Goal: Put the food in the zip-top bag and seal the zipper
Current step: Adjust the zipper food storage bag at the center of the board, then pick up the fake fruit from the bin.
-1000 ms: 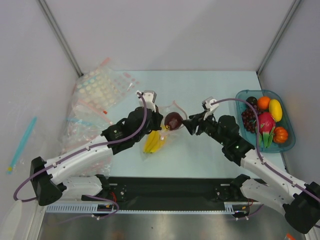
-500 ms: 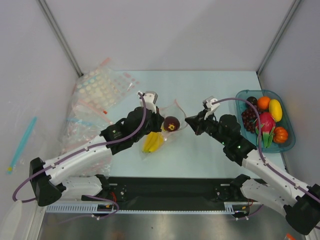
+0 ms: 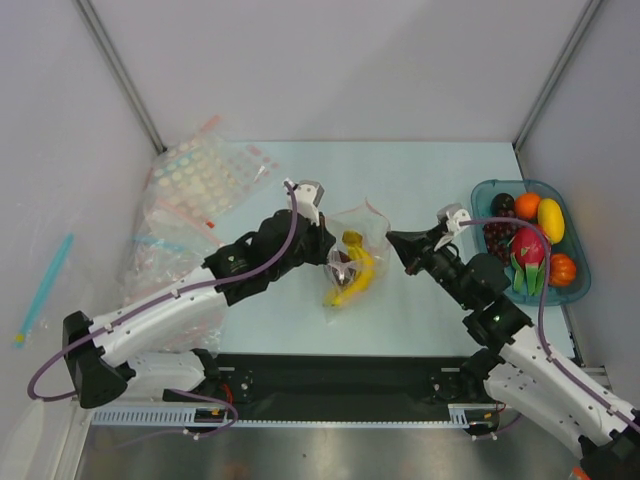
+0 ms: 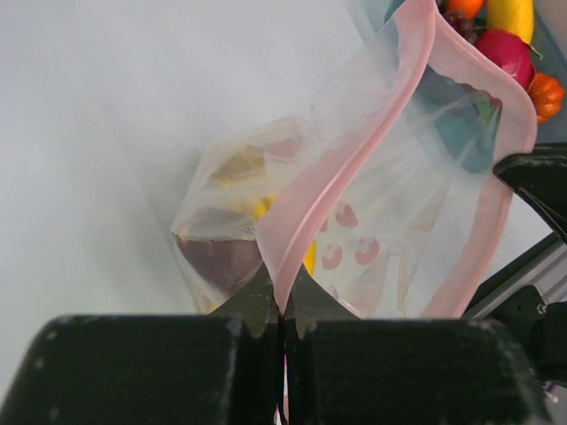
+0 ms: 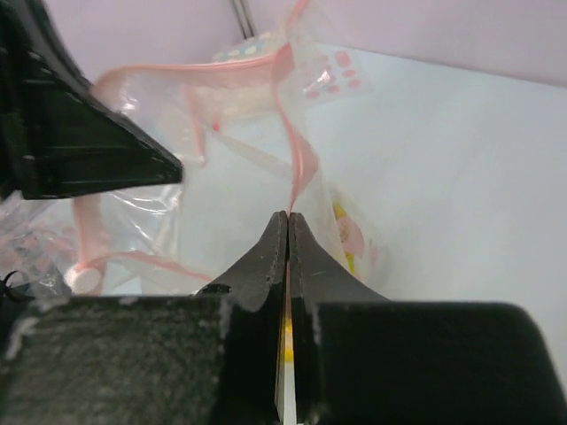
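Note:
The clear zip-top bag (image 3: 352, 232) hangs between my two grippers at the table's middle. Inside it lie the yellow banana bunch (image 3: 356, 276) and the dark purple-brown fruit (image 3: 341, 262). My left gripper (image 3: 322, 240) is shut on the pink zipper strip (image 4: 354, 150) at the left side of the mouth, its jaws (image 4: 282, 297) pinching the strip. My right gripper (image 3: 390, 240) is shut on the strip at the right side (image 5: 290, 217). The mouth gapes open between them. The pink dragon fruit (image 3: 530, 247) and an orange fruit (image 3: 527, 205) lie in the teal tray.
The teal tray (image 3: 580, 292) at the right edge also holds grapes (image 3: 497, 238), a yellow fruit (image 3: 551, 218) and another orange fruit (image 3: 561, 268). A pile of spare clear bags (image 3: 190, 190) lies at the back left. A teal stick (image 3: 45, 285) lies outside the left wall.
The dark fruit, at the bag's mouth by my right gripper a second ago, now lies inside with the banana. Both grippers and the bag have shifted right, and the right gripper now pinches the strip.

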Robot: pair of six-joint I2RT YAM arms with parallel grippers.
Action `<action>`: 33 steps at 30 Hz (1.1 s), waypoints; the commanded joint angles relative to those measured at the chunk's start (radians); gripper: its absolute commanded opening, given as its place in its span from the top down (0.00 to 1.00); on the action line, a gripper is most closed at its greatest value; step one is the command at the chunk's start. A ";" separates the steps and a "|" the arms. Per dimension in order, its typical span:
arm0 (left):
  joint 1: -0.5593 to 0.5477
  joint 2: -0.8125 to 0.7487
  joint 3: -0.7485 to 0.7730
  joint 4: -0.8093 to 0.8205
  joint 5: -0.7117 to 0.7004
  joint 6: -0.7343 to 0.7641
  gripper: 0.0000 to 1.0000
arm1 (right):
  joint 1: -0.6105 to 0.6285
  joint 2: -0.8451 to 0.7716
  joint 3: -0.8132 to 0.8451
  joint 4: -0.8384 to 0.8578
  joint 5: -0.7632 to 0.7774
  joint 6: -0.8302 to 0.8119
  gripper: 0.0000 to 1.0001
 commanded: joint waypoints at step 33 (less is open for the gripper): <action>-0.041 0.146 0.005 0.095 -0.157 0.017 1.00 | -0.278 0.158 0.102 -0.207 0.298 0.204 0.32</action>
